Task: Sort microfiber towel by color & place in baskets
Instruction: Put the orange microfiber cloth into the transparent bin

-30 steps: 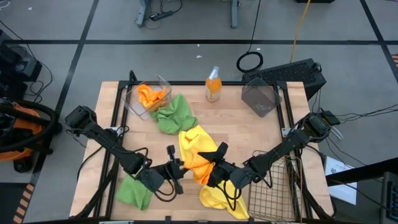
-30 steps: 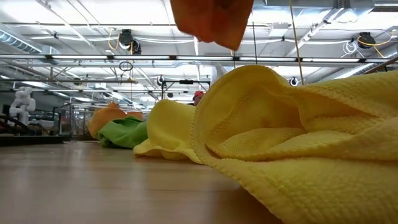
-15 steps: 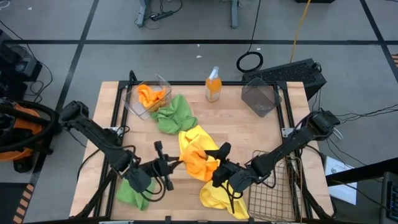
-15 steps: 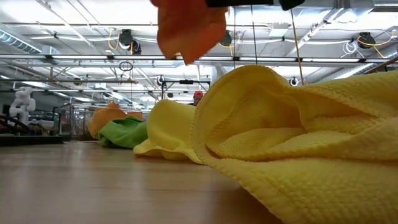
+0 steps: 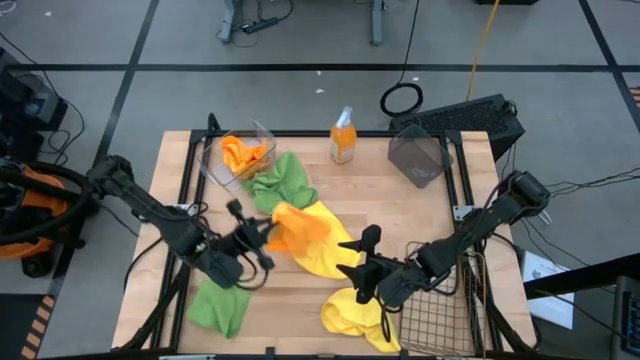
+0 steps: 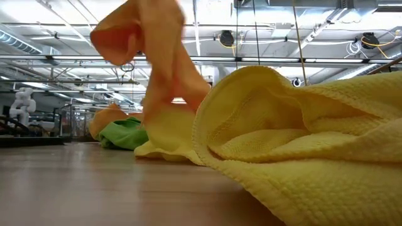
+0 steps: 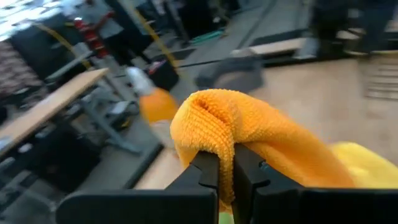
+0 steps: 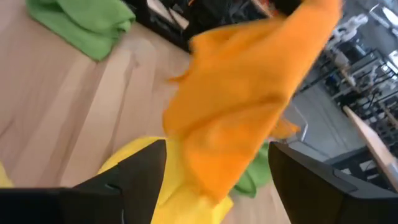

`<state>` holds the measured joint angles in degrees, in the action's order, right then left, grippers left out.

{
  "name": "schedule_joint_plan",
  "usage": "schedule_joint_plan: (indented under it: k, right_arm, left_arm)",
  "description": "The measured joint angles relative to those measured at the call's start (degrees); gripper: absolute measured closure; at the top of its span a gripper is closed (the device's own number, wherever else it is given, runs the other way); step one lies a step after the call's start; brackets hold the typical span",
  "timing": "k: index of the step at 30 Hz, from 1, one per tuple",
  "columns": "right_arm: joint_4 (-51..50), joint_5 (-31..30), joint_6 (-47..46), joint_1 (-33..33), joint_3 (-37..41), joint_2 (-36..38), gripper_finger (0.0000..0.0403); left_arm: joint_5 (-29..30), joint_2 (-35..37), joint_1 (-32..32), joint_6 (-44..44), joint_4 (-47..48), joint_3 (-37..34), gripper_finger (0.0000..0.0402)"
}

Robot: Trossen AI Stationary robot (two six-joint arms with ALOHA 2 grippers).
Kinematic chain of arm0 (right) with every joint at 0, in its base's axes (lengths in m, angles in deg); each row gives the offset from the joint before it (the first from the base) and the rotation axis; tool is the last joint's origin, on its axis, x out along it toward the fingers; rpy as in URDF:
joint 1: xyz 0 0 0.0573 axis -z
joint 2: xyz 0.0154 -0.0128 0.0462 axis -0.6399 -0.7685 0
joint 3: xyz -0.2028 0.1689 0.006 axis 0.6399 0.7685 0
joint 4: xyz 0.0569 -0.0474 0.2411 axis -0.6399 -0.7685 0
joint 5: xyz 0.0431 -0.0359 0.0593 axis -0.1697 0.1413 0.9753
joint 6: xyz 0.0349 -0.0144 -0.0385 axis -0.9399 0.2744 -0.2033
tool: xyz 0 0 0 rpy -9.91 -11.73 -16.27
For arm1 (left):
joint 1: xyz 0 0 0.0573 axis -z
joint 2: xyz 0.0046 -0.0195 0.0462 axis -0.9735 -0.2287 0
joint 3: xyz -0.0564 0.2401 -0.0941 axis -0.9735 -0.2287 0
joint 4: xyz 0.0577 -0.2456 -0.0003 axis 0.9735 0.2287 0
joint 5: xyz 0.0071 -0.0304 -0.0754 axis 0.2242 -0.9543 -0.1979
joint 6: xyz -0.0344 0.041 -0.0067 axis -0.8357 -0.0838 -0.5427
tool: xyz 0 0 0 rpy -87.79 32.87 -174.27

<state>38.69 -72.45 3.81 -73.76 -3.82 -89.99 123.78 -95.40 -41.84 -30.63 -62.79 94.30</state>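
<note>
My left gripper [image 5: 256, 236] is shut on an orange towel [image 5: 300, 228] over the table's middle, left of centre. My right gripper [image 5: 362, 256] stands open just right of that towel, touching nothing. A second orange towel [image 5: 243, 153] lies in the clear basket [image 5: 212, 165] at the far left. One green towel [image 5: 284, 181] lies beside that basket, another [image 5: 215, 306] at the near left. One yellow towel [image 5: 335, 256] lies mid-table, another [image 5: 355, 316] at the near edge. The dark basket [image 5: 418, 158] stands far right, the wire basket [image 5: 445, 300] near right. My left gripper pinches a bunched fold of the orange towel [image 7: 214, 140] between its two fingers, coming level from the table's left side. The towel is raised and hangs slack beyond the fingers; its trailing end [image 6: 164, 119] droops toward the mid-table yellow towel, and I cannot tell whether it touches.
An orange spray bottle with a white top [image 5: 343, 136] stands at the far edge between the clear and dark baskets. Bare wood [image 5: 390, 205] shows right of the yellow towel. Cables trail from both arms across the near half of the table.
My left gripper has moved toward the far-left, toward the clear basket, carrying the orange towel with it. The towel has left my right gripper's fingers and swung up and left, still partly over the yellow towel. My right gripper has drawn slightly back toward the right.
</note>
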Motion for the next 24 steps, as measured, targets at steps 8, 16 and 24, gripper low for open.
schedule_joint_plan:
  k: [8,16,24]
  right_arm:
    - [-5.57,-0.11,-5.35,0.00,-0.02,0.26,0.0129]
    - [-11.02,-0.11,-10.40,-0.02,0.00,0.26,0.0129]
    - [-11.31,-0.19,-10.76,-0.23,0.00,0.26,0.0129]
  left_arm:
    - [10.81,11.44,-4.19,-2.06,9.47,-0.01,0.0391]
    - [16.78,22.24,-9.74,-2.90,16.10,-0.01,0.0391]
    - [12.20,26.11,-19.73,-6.02,24.50,-0.01,0.0391]
